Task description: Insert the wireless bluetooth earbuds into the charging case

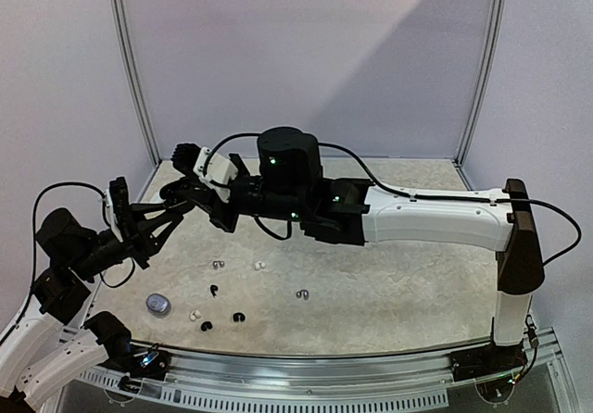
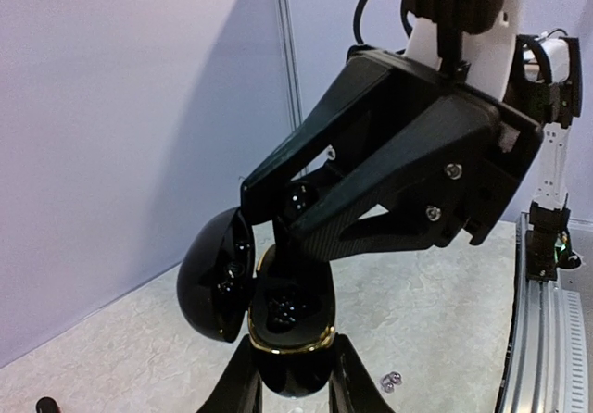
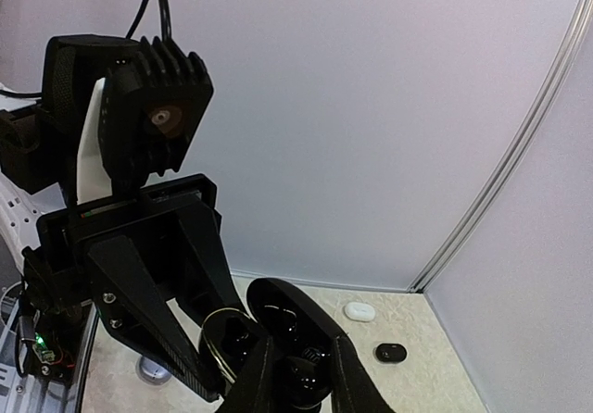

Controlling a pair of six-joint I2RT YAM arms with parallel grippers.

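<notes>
Both arms meet mid-air over the far-left part of the surface (image 1: 417, 293). My left tool (image 2: 295, 348) is clamped on the lower half of the charging case (image 2: 289, 306), a black shell w/ gold rim. Its lid (image 2: 218, 274) is swung open to the left in the L wrist view. My right tool (image 3: 301, 362) comes in from the right, fingers pinched on a black earbud (image 2: 296, 200) just over the open base. Can't tell if the bud touches the case.

Down on the surface, loose earbuds (image 1: 238, 318) lie scattered near the arm bases, black and white ones, w/ a silvery case (image 1: 158, 304) left of them. At the back, by the corner, there's a white case (image 3: 359, 311) and a black case (image 3: 390, 351).
</notes>
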